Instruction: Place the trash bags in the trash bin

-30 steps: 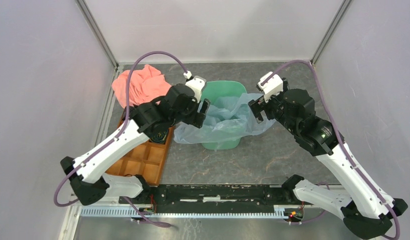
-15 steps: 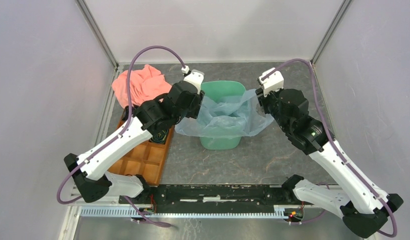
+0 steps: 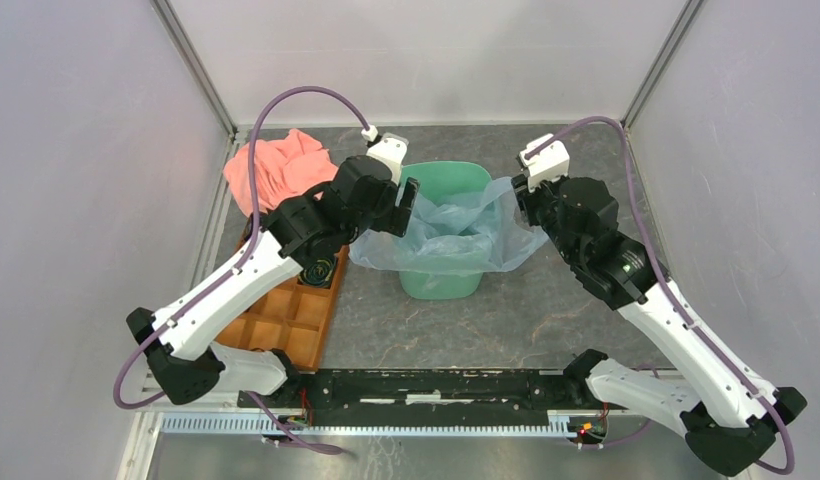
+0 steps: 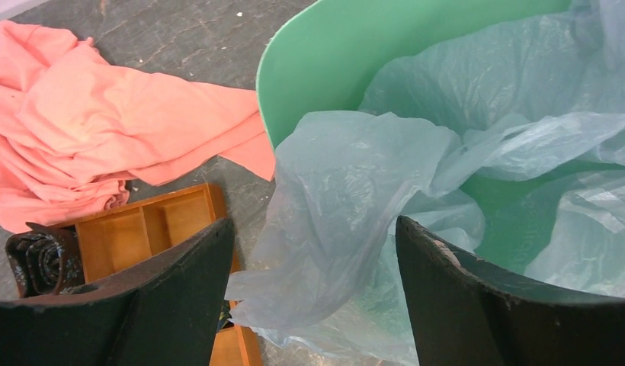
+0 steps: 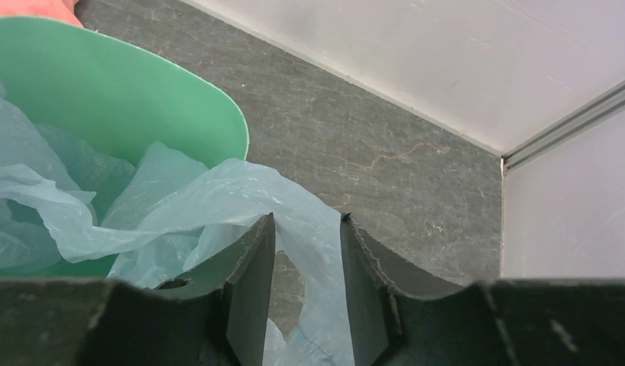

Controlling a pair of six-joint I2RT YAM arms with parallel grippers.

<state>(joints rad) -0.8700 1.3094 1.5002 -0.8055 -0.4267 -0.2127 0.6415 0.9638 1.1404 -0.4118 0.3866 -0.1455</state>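
Your bag point(image 3: 451, 235) is only half home: its middle sags into the bin point(image 3: 448, 178), but skirts of film hang outside over the left, near and right sides of the rim.

Your left end effector point(image 4: 313, 229) is released. Its jaws stand wide apart over the bin's left rim, with a bulge of bag between them and nothing pinched. Your right end effector point(image 5: 306, 221) has its jaws drawn in around a fold at the bag's right edge. Film shows in the gap between them, but I cannot tell whether it is truly pinched.

For this step, treat the film as slippery and springy — it will likely puff back out if you merely nudge it. With the left, close on the bulge just outside the rim, gathering several layers rather than one. Then carry it inward and down past the rim before letting go. Keep your jaws off the bin wall, since a light bin may slide on the tabletop. Mind the cloth point(image 3: 281, 165) and the tray point(image 3: 291, 320) to your left; neither belongs in this move.
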